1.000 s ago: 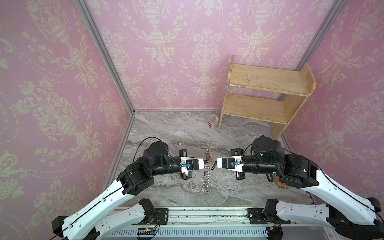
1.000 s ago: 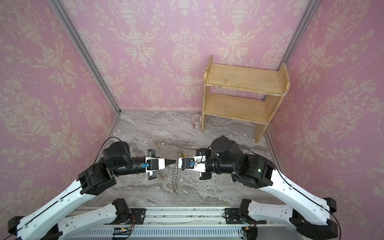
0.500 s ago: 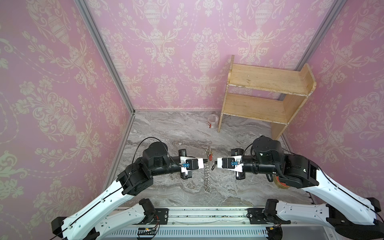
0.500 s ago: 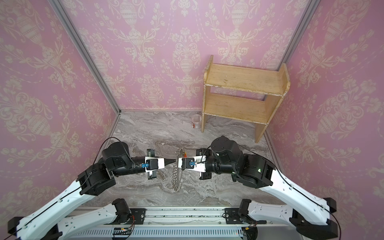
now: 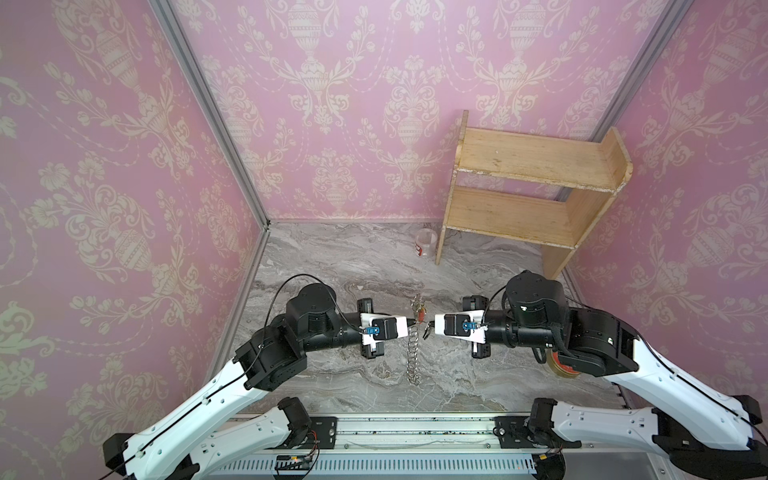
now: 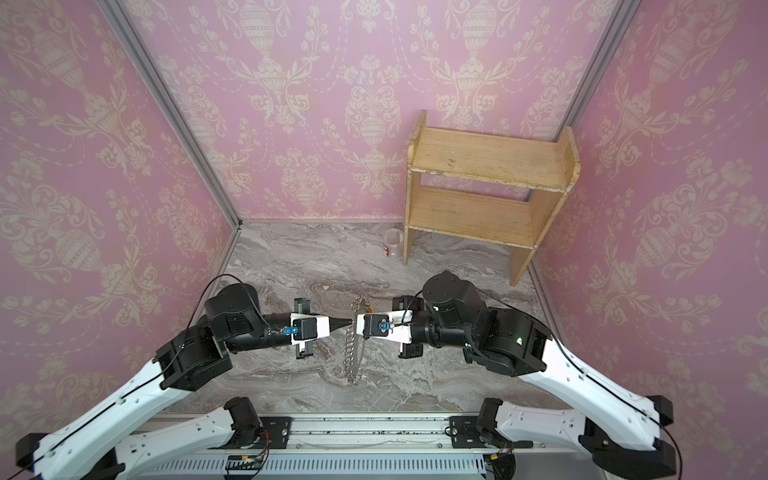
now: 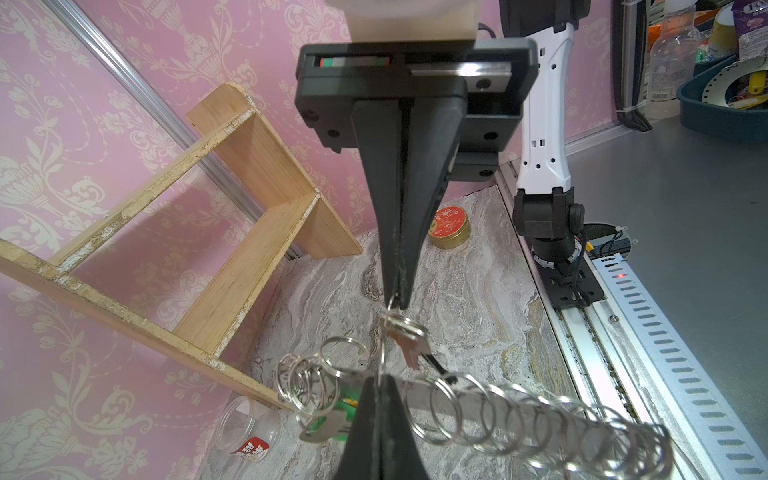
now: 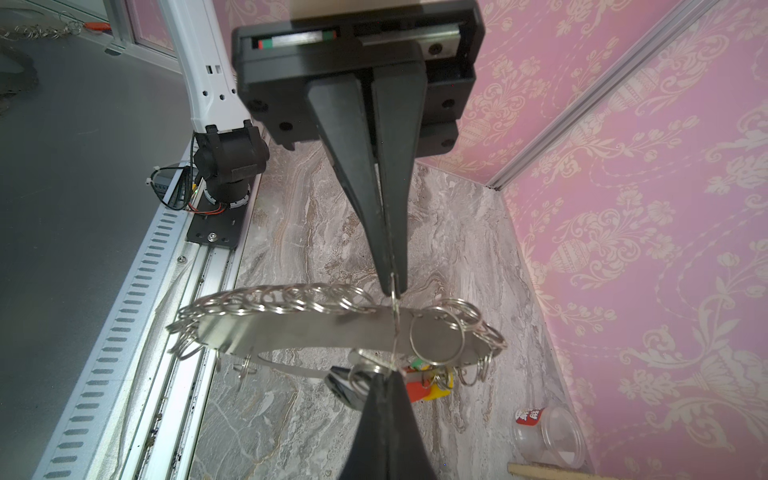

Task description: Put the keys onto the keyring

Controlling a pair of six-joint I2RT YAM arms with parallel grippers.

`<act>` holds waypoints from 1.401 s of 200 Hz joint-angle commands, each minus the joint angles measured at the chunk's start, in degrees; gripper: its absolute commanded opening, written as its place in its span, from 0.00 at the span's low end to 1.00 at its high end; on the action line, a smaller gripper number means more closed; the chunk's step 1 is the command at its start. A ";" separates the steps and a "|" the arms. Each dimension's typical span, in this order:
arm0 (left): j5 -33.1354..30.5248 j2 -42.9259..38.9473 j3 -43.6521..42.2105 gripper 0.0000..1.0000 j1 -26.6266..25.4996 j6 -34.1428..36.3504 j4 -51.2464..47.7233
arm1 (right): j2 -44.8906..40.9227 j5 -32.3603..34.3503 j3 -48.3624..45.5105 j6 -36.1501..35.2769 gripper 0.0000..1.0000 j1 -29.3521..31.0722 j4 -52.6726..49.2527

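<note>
In both top views my left gripper [image 5: 410, 323] [image 6: 350, 323] and right gripper [image 5: 431, 327] [image 6: 361, 326] meet tip to tip above the middle of the table. Both are shut on opposite sides of the keyring [image 7: 382, 340] [image 8: 394, 328], which shows edge-on in the wrist views. Its silver chain [image 5: 412, 358] [image 6: 352, 355] hangs well above the marble. A flat grey strap [image 8: 299, 328] curves beside the chain. The keys dangle from the ring: a green tag [image 7: 332, 411], a red tag [image 8: 415, 389], a yellow tag [image 8: 441, 391] and a black fob [image 8: 344, 386].
A wooden two-shelf rack [image 5: 532, 195] stands at the back right. A clear plastic jar [image 5: 425, 243] with a red label lies by its leg. A round red-lidded tin [image 7: 450, 227] sits under my right arm. Pink walls close in the left, back and right.
</note>
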 commanded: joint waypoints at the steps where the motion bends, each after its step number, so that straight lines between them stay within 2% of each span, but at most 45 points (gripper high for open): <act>1: 2.30 -0.04 0.57 0.00 -0.12 0.37 0.93 | 0.55 0.38 1.92 0.11 0.00 -0.03 0.84; 280: 1.80 0.79 1.89 0.00 -1.62 1.57 -0.65 | 2.16 -2.83 3.06 1.03 0.00 -0.16 0.32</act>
